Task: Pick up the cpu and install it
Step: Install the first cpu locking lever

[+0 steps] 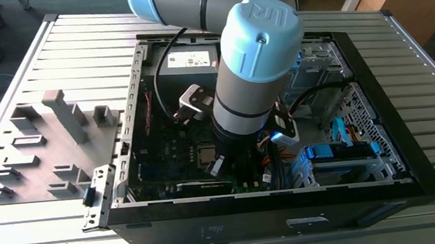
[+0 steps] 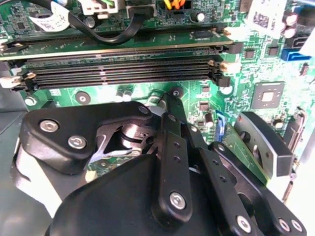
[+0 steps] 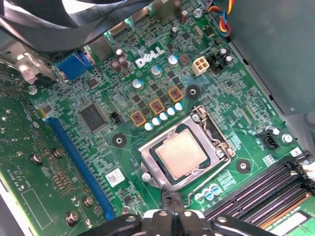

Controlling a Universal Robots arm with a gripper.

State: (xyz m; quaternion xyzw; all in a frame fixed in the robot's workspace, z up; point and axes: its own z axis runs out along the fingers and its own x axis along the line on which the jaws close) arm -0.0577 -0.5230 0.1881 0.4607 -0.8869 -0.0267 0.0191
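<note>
The cpu, a flat square chip with a silver-grey top, lies flat in the metal-framed socket on the green motherboard. My gripper hovers just off one edge of the socket, its dark fingers pressed together with nothing between them. In the exterior view the gripper hangs low inside the open computer case, right beside the cpu in its socket. The second wrist view has the gripper's black linkage over the board.
Black memory slots run close beside the socket and appear again as the memory slots. A long blue slot lies on its other side. Cables and blue drive parts crowd the case. A grey fixture tray stands outside.
</note>
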